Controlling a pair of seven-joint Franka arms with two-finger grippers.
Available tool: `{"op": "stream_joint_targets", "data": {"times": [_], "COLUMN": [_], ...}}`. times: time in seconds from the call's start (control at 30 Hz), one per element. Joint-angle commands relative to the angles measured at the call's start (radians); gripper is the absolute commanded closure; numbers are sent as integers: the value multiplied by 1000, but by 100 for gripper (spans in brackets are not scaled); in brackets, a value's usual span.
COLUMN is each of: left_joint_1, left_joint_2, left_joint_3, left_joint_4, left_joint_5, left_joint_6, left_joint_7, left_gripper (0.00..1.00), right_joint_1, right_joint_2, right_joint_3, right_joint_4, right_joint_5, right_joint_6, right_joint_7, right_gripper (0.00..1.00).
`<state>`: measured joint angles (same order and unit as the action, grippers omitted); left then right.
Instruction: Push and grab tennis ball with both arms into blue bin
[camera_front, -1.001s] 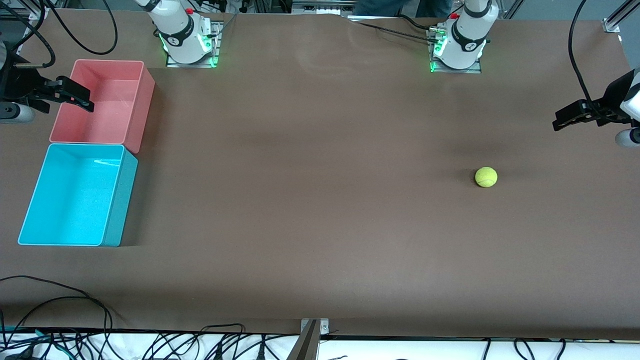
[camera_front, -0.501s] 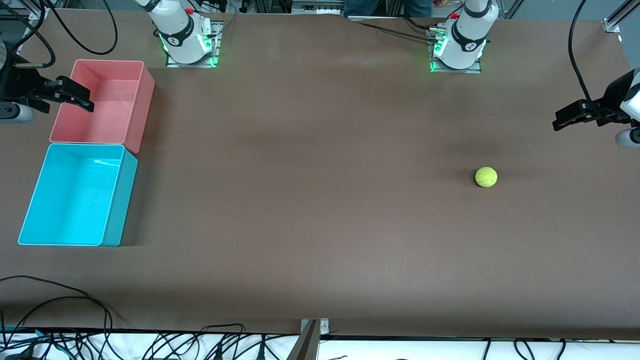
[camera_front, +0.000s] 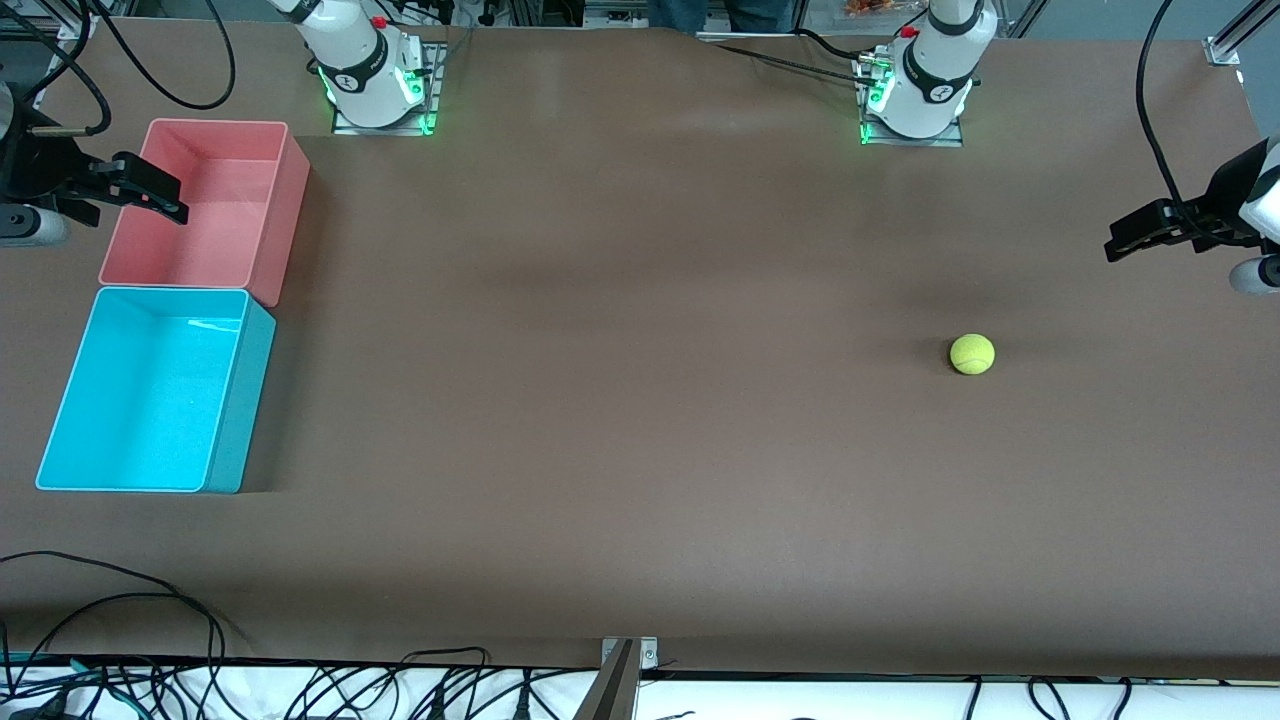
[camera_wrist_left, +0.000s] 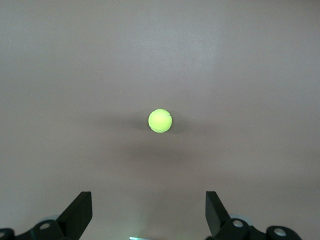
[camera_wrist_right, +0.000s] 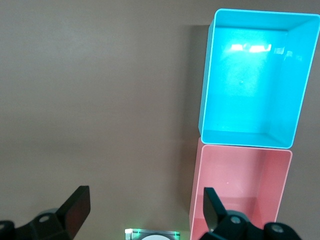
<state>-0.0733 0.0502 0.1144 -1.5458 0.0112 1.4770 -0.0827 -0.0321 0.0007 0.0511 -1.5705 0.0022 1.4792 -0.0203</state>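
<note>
The yellow-green tennis ball (camera_front: 972, 354) rests on the brown table toward the left arm's end; it also shows in the left wrist view (camera_wrist_left: 160, 120). My left gripper (camera_front: 1125, 238) hangs open in the air over the table's edge at that end, well apart from the ball, its jaws (camera_wrist_left: 149, 212) empty. The blue bin (camera_front: 245, 400) stands empty at the right arm's end and shows from above in the right wrist view (camera_wrist_right: 205, 90). My right gripper (camera_front: 155, 192) hovers open over the pink bin's outer rim, with nothing in it (camera_wrist_right: 147, 210).
An empty pink bin (camera_front: 285, 210) touches the blue bin on the side farther from the front camera (camera_wrist_right: 240, 185). Both arm bases (camera_front: 375, 80) (camera_front: 915, 90) stand along the table's back edge. Cables (camera_front: 150, 640) trail along the front edge.
</note>
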Motion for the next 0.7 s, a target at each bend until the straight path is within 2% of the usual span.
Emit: {"op": "stream_joint_targets", "data": {"times": [0.0,0.67], "left_joint_1": [-8,-8], "left_joint_2": [-15,-15], "left_joint_3": [1,1], "left_joint_4": [-17,-17], "left_joint_5": [9,9], "left_joint_6": [11,11], "left_joint_7": [-2,-2], "left_gripper": [0,0], "right_joint_1": [1,1], "right_joint_2": [5,1], "right_joint_3": [1,-1], "right_joint_4": [27,26], "right_joint_5": [2,4], "right_joint_6": [-19,-37], "right_joint_7": [-7,-6], "right_gripper": [0,0]}}
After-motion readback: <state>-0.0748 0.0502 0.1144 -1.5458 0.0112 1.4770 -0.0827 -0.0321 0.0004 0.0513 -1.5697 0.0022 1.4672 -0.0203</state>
